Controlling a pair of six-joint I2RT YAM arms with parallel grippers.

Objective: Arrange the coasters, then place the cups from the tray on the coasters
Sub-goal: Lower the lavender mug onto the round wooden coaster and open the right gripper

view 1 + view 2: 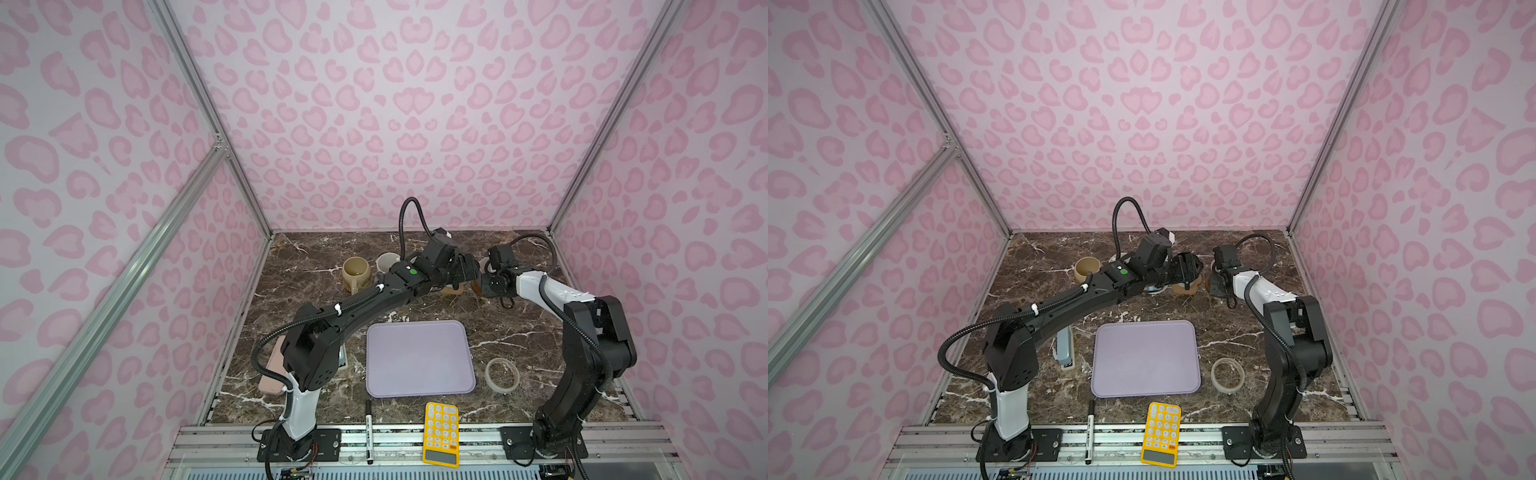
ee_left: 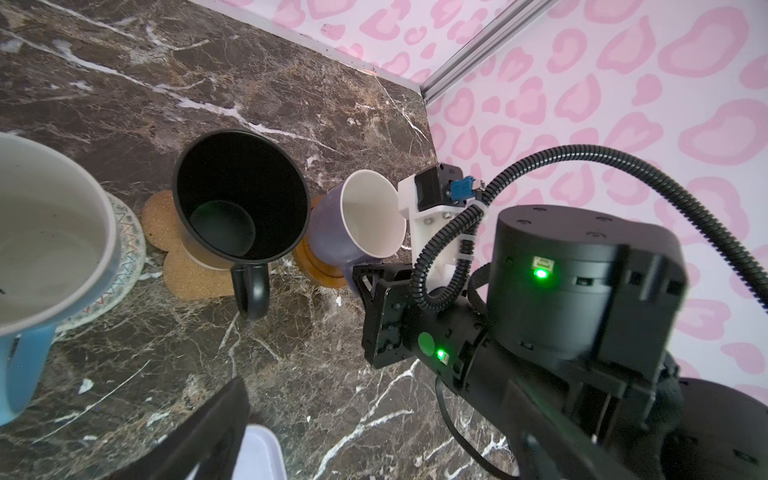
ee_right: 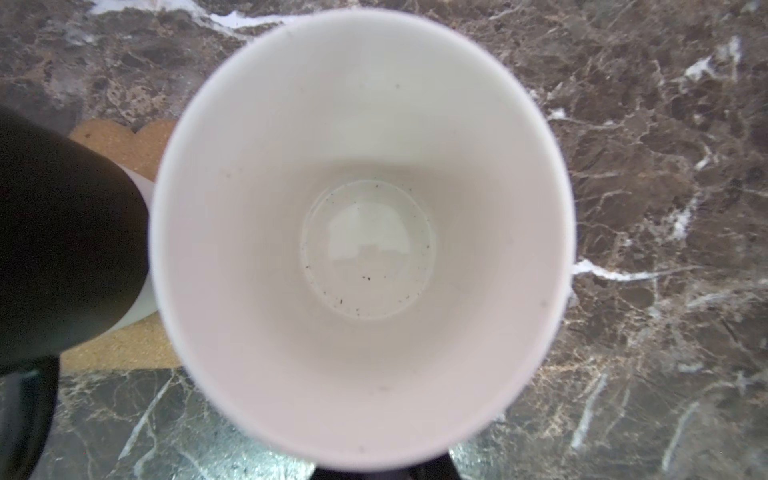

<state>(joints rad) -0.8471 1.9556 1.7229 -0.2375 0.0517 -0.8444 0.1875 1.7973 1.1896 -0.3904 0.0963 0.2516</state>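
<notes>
Marble tabletop (image 1: 519, 332), lavender mug (image 2: 332, 224) tilted over amber coaster (image 2: 316, 268) in clenched right gripper (image 2: 368, 276), left gripper (image 1: 468, 269) released

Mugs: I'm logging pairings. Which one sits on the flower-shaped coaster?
The black mug, black inside too; it stands between the light blue mug on a woven round coaster and the lavender mug on an amber-brown disc.

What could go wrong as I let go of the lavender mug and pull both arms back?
1. The lavender mug, gripped by the shut right gripper, seems to lean on the amber coaster; releasing might let it rock or settle off-centre.
2. It stands very close to the black mug; a sideways pull-out could knock that one.
3. The open left gripper hovers right beside the right one; the arms might clip each other while retreating.
</notes>
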